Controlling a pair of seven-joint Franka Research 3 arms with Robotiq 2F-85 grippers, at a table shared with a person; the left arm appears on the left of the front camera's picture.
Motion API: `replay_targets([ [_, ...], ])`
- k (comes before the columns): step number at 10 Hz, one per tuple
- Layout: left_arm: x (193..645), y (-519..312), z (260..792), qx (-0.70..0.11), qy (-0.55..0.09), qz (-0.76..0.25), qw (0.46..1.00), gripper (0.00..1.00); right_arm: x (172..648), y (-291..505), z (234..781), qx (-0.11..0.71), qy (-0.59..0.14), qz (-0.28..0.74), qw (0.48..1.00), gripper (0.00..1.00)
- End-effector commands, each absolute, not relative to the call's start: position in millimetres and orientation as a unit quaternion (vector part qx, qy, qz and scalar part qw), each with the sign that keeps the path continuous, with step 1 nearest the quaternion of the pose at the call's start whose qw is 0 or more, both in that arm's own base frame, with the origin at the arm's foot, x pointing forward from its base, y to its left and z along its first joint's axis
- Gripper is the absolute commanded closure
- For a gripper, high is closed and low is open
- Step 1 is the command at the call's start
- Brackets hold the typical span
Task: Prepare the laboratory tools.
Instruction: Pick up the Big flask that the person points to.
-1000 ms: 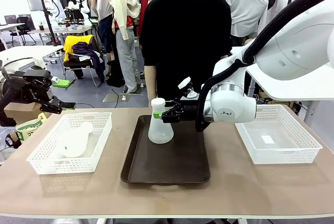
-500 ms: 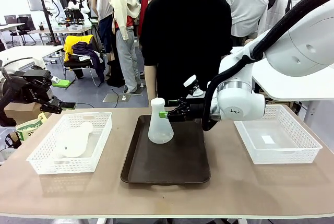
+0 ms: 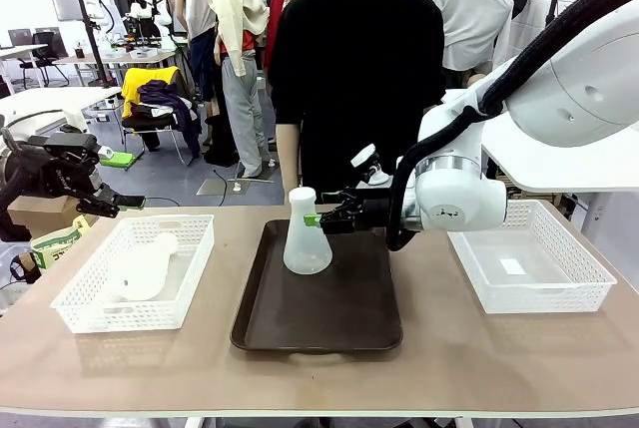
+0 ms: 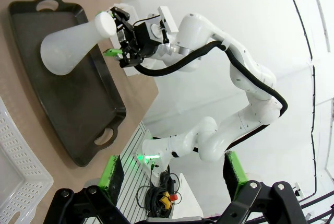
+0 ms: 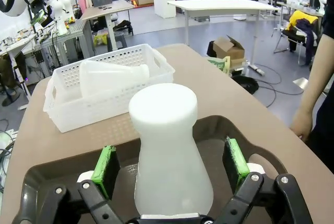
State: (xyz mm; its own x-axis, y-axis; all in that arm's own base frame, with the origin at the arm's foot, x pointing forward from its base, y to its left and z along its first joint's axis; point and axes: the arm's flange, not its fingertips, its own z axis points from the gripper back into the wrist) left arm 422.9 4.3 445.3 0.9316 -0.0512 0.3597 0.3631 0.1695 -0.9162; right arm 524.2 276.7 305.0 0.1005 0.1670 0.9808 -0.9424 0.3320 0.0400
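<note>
1. Table (image 3: 499, 368): brown top, person (image 3: 354, 79) standing at the far edge, all items below resting on it
2. Dark brown tray (image 3: 329, 323): centre of the table, handles at near and far ends; flanked by left mesh basket (image 3: 75, 303) and right mesh basket (image 3: 574, 298), each just beside it
3. Upright flask (image 3: 306, 240): standing base-down on the far half of the tray, frosted, apparently empty. Judged light thin plastic, slightly yielding under squeeze, not brittle. Wide base steady once set down, but easily tipped by a sideways nudge while empty
4. Second flask (image 3: 145, 266): lying on its side inside the left mesh basket, not yet on the tray. Same material, so same handling expected. Smooth sloped cone likely to slip out of flat pads if pinched on the body
5. Right gripper (image 3: 318, 219): level with the upper part of the upright flask, reaching from the right. Jaws apart in the right wrist view, green pads (image 5: 106, 171) on either side of the flask with a gap on both sides, so not clamped
6. Left gripper (image 3: 120, 205): held beyond the table's far left corner, near the left mesh basket. Jaws wide apart, holding nothing
7. Neck (image 3: 302, 199): short and straight-walled, judged the best place to take hold, just under the rim with pads square to it. Moderate squeeze advised, enough against slip without denting the wall
</note>
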Motion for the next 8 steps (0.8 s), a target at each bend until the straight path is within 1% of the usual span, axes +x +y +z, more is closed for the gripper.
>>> replay_targets([
  [1,422.4,5.3,447.6,-0.633,-0.126,-0.136,0.751,0.00,527.0,279.2,302.3,0.378,-0.513,0.436,0.635,0.00],
  [8,422.4,5.3,447.6,-0.633,-0.126,-0.136,0.751,0.00,527.0,279.2,302.3,0.378,-0.513,0.436,0.635,0.00],
])
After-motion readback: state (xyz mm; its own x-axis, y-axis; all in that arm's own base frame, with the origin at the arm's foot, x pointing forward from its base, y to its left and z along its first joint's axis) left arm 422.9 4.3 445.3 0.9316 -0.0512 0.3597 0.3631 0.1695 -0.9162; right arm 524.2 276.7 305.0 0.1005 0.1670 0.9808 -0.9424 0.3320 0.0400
